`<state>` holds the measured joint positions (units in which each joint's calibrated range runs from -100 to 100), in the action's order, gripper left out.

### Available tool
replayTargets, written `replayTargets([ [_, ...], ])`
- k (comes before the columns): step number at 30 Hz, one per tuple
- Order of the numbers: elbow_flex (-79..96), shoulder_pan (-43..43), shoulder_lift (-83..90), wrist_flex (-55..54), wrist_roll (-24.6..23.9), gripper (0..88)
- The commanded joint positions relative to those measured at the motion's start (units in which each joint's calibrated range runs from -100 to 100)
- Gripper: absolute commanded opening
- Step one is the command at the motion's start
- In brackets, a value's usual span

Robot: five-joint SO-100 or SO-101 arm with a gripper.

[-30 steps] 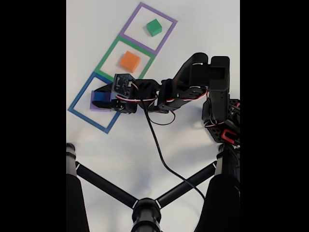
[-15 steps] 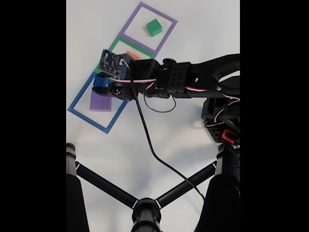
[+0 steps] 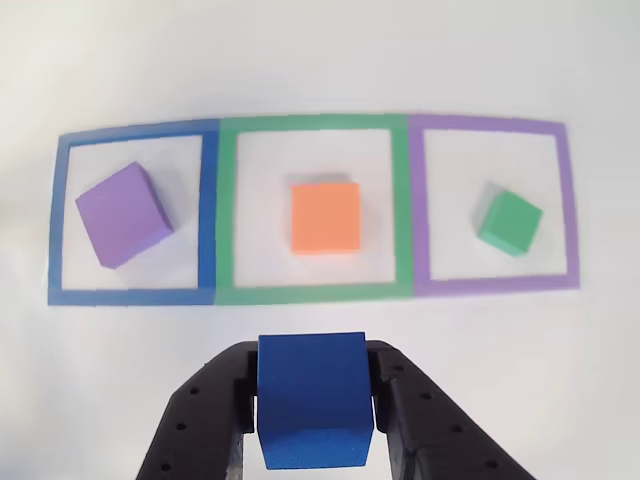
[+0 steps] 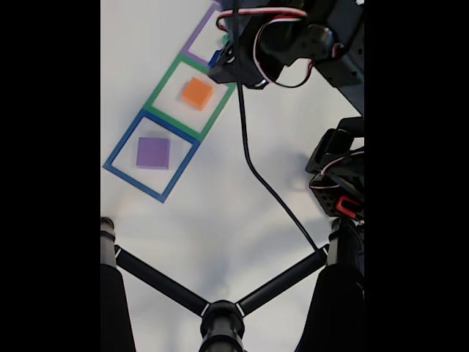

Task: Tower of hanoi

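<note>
My gripper (image 3: 313, 420) is shut on a blue cube (image 3: 314, 412) and holds it in the air in front of the row of squares. In the other view a purple cube (image 3: 123, 214) lies in the blue-outlined square (image 3: 207, 215) at left. An orange cube (image 3: 325, 217) sits in the green-outlined square (image 3: 402, 210) in the middle. A small green cube (image 3: 509, 222) rests in the purple-outlined square (image 3: 566, 205) at right. In the fixed view the gripper (image 4: 218, 64) hovers high, beside the orange cube (image 4: 197, 93), and the arm hides the green cube there. The purple cube (image 4: 153, 152) lies uncovered.
A black cable (image 4: 256, 172) trails from the arm across the white table. The arm's base (image 4: 338, 176) stands at right in the fixed view. A black tripod (image 4: 220, 312) spreads over the lower part of that view.
The gripper has lifted the blue cube off the purple cube and carried it up and away from the blue-outlined square, toward the far end of the row. The purple cube stayed in place.
</note>
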<state>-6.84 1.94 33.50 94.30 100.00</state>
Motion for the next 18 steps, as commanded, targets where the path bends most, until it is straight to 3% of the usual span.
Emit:
replayTargets([
  [1,-9.3,6.7,0.3,5.5,0.0,1.1],
  [18,-4.2,24.8,2.6,4.4,0.0,1.1],
])
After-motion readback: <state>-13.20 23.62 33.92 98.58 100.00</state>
